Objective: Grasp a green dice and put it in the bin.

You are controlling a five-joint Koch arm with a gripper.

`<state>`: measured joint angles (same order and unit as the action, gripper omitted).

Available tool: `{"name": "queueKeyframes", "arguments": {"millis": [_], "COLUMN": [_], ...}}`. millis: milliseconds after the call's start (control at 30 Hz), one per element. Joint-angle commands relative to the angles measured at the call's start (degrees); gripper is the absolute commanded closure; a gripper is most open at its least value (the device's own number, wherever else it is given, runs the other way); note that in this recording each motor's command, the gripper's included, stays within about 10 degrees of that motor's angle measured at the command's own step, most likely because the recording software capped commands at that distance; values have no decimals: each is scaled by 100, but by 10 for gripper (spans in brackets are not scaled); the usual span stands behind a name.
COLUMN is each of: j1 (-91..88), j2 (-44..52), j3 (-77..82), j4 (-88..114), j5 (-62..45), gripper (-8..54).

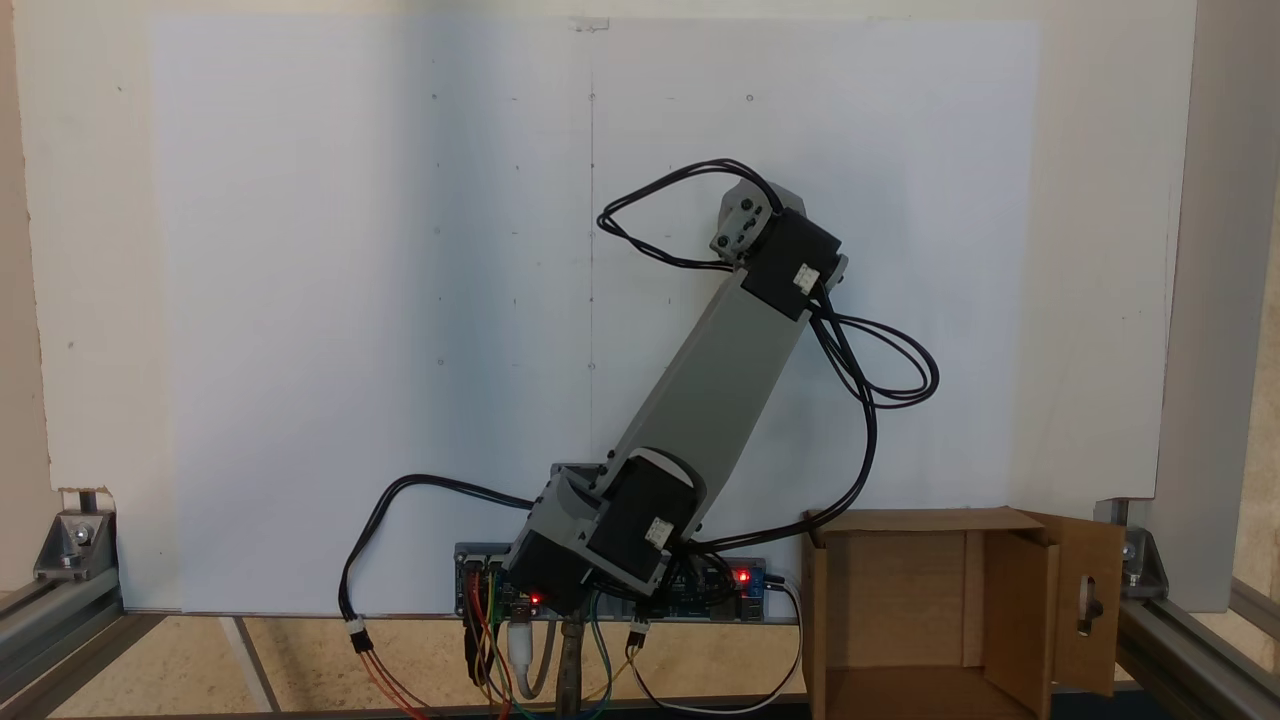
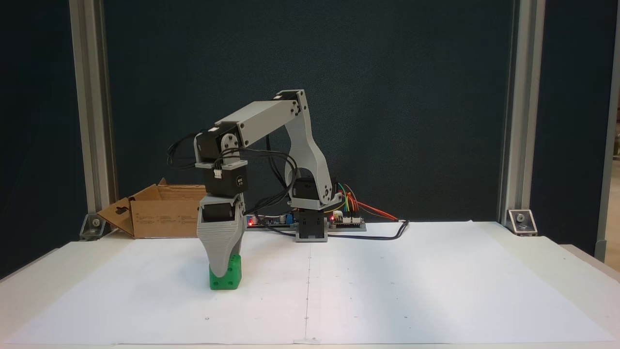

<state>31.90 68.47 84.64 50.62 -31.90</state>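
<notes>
In a fixed view the green dice [image 2: 233, 281] sits on the white paper, left of the arm's base. My gripper [image 2: 224, 272] points straight down onto it. One grey finger [image 2: 222, 252] covers the dice's upper left face, and the other finger is hidden behind it, so I cannot see whether the jaws press on the dice. The bin [image 2: 164, 218] is a brown cardboard box behind and left of the gripper, with its slotted flap folded out. Seen from above in a fixed view, the bin [image 1: 1015, 610] lies at the lower right, and the arm [image 1: 720, 380] hides the gripper and dice.
A controller board [image 2: 346, 220] with coloured wires and black cables sits beside the arm's base [image 2: 311, 228]. Aluminium frame posts [image 2: 89, 121] stand at the table's back corners. The white paper sheet [image 2: 411, 281] stretches wide to the right of the dice.
</notes>
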Motion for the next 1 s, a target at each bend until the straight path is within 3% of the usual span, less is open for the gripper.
{"name": "queueKeyframes", "arguments": {"millis": [0, 967], "j1": [9, 26], "j2": [105, 158], "j3": [0, 343], "j4": [-97, -756], "j5": [-387, -316], "gripper": [25, 43]}}
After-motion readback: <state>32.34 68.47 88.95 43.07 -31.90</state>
